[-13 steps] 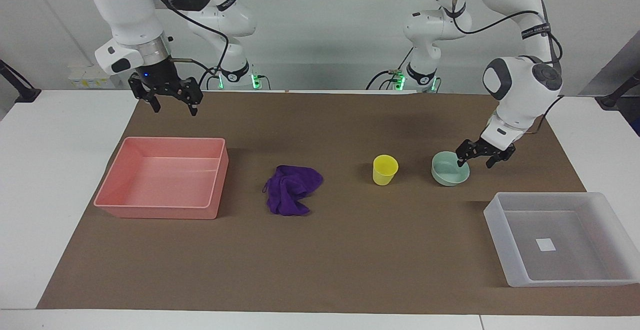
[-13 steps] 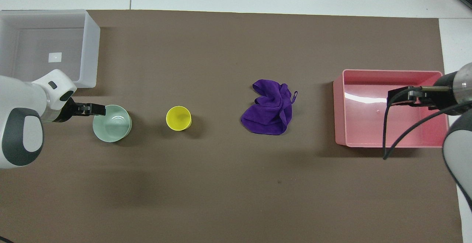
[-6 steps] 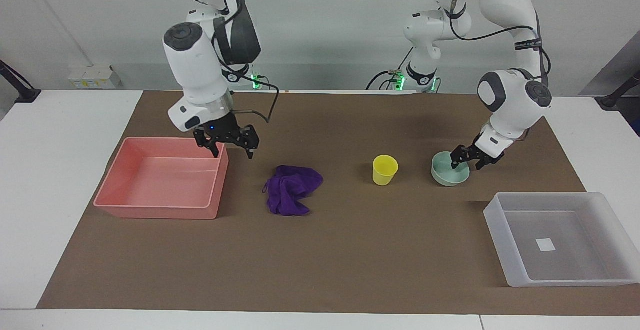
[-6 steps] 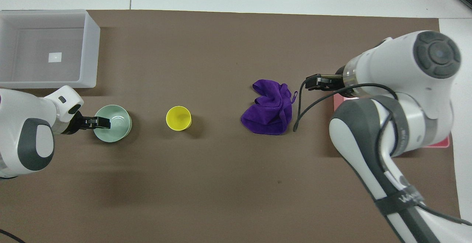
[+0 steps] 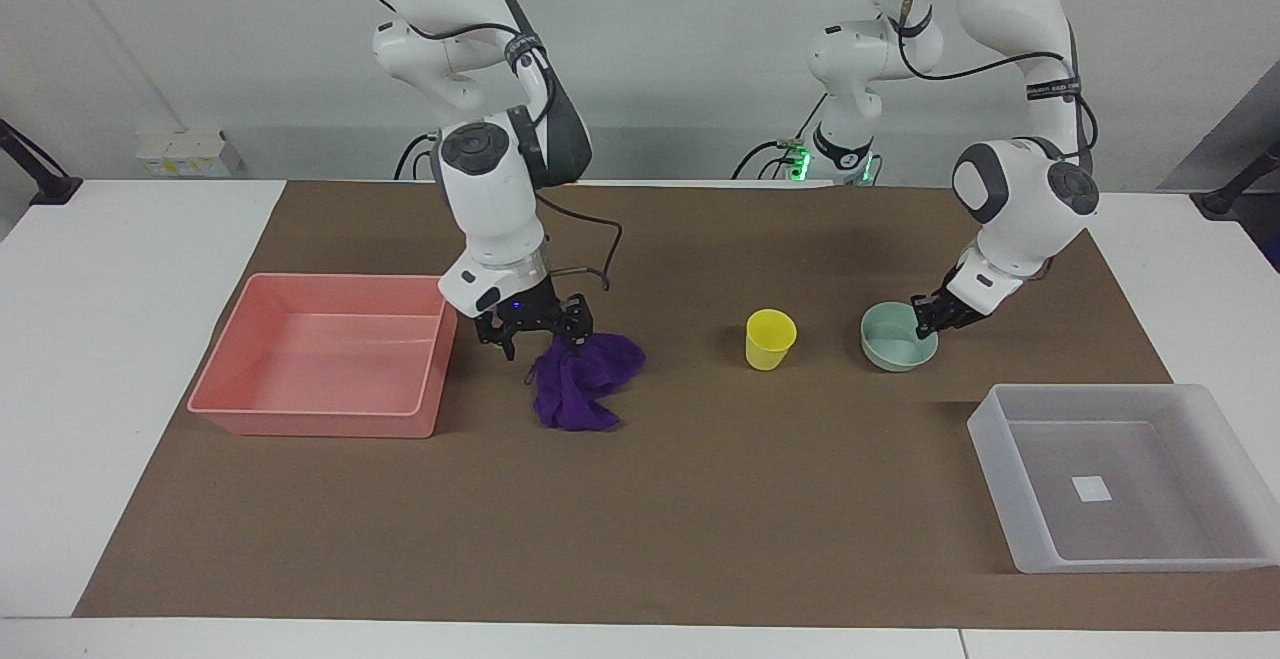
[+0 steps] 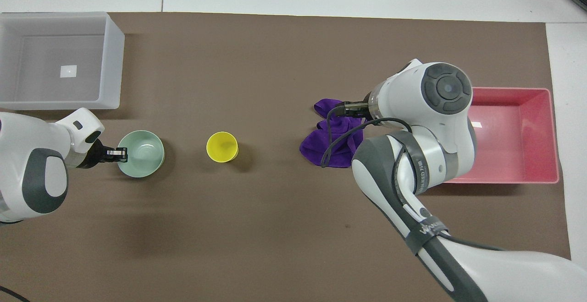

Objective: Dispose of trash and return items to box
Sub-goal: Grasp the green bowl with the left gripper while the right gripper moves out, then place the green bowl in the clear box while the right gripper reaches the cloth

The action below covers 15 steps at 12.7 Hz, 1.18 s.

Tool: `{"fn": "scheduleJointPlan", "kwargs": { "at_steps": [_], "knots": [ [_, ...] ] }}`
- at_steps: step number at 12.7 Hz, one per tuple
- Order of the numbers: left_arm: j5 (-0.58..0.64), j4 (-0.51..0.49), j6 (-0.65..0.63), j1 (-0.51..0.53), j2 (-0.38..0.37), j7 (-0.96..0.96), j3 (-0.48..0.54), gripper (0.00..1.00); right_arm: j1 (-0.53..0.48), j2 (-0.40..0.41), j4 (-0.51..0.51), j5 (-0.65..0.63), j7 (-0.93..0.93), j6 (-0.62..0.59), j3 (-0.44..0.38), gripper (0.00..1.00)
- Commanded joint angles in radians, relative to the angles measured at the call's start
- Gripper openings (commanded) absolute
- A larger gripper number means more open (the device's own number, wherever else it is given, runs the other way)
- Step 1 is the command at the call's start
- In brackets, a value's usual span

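Left gripper [image 5: 932, 324]: fingers closed on the rim of the mint-green bowl [image 5: 893, 343], at the edge toward the left arm's end of the table; the bowl sits on the brown mat [image 5: 640, 499].
Right gripper [image 5: 540, 335]: fingers spread wide, high above the edge of the purple rag [image 5: 582, 381] that faces the robots, clear of the cloth.
Rag: bunched heap on the mat, just beside the pink tray [image 5: 300, 409]; its long axis runs roughly from the robots outward, and a thin loop sticks out toward the tray.
Yellow cup [image 5: 769, 339]: upright, mouth up, between rag and bowl, apart from both.
Box [image 5: 1010, 479]: frosted white tub at the left arm's end, farther from the robots than the bowl, long axis along the table, white sticker [image 5: 1091, 488] on its floor.
Hidden: in the overhead view the right arm covers the rag's edge nearest the tray and part of the tray; the box's outer corner is cut off in both views.
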Motion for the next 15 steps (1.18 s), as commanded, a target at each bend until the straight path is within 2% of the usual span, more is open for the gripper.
{"fn": "scheduleJointPlan", "kwargs": {
  "at_steps": [1, 3, 6, 9, 11, 13, 14, 15],
  "knots": [
    [-0.018, 0.076, -0.061, 0.013, -0.020, 0.022, -0.006, 0.00, 0.029, 0.026, -0.045, -0.008, 0.010, 0.103, -0.001, 1.00],
    [-0.018, 0.171, -0.138, 0.018, -0.020, 0.025, -0.006, 0.00, 0.045, 0.039, -0.109, -0.016, 0.010, 0.227, -0.003, 1.00],
    [-0.016, 0.322, -0.210, 0.051, 0.000, 0.038, -0.005, 0.00, 0.043, 0.060, -0.131, -0.135, 0.010, 0.263, -0.003, 1.00],
    [-0.014, 0.495, -0.250, 0.084, 0.070, 0.030, -0.005, 0.00, 0.045, 0.077, -0.184, -0.149, 0.010, 0.373, -0.003, 1.00],
    [-0.013, 0.602, -0.255, 0.088, 0.119, 0.025, -0.003, 0.00, 0.045, 0.081, -0.190, -0.149, 0.011, 0.383, -0.003, 1.00],
    [-0.011, 0.662, -0.266, 0.096, 0.155, 0.024, 0.001, 0.00, 0.045, 0.081, -0.192, -0.149, 0.008, 0.383, -0.003, 1.00],
    [-0.008, 0.690, -0.264, 0.123, 0.174, 0.024, 0.001, 0.00, 0.037, 0.083, -0.191, -0.149, 0.004, 0.375, -0.003, 0.61],
    [-0.004, 0.751, -0.275, 0.142, 0.213, 0.024, 0.001, 0.00, 0.037, 0.081, -0.192, -0.149, 0.007, 0.367, -0.003, 0.29]
  ]
}}
